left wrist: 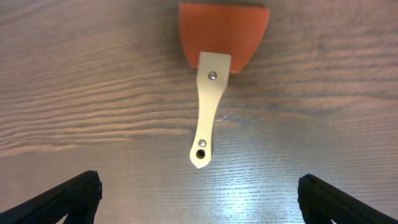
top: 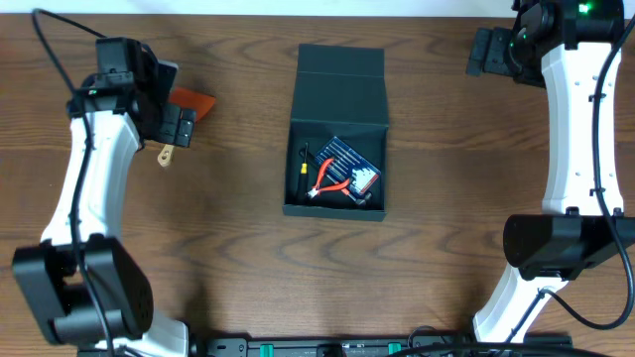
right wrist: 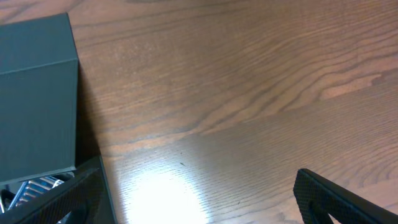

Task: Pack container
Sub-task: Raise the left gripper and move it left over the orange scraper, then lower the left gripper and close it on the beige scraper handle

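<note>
The left tool [left wrist: 199, 191] is hovering over the left part of the brown wooden surface [top: 238, 248], its jaws standing wide and gripping nothing. Just ahead of it, an orange-bladed scraper with a cream, riveted handle [left wrist: 210, 93] is lying flat on the wood. In the left wrist view the scraper's long axis is running almost straight away from the tool. The handle end is pointing back towards the gap between the fingers and the blade is lying farther off, leaning slightly to one side. The fingers are therefore sitting across that axis, on either side of the handle's line, but short of the handle itself. Judging by this, the tool would need to advance and drop before closing on it.

The dark teal-black rectangular cardboard container [top: 340, 87] is sitting at the middle of the surface, to the left tool's right. Its flap lid is folded back towards the far edge. Inside are lying a small blue drill-bit case [top: 349, 159], red-handled pliers [top: 332, 180] and a thin black screwdriver [top: 304, 164]. The right tool [right wrist: 198, 190] is also gaping wide and empty near the far right corner, well apart from the scraper, so the left arm is clearly the nearer one.
</note>
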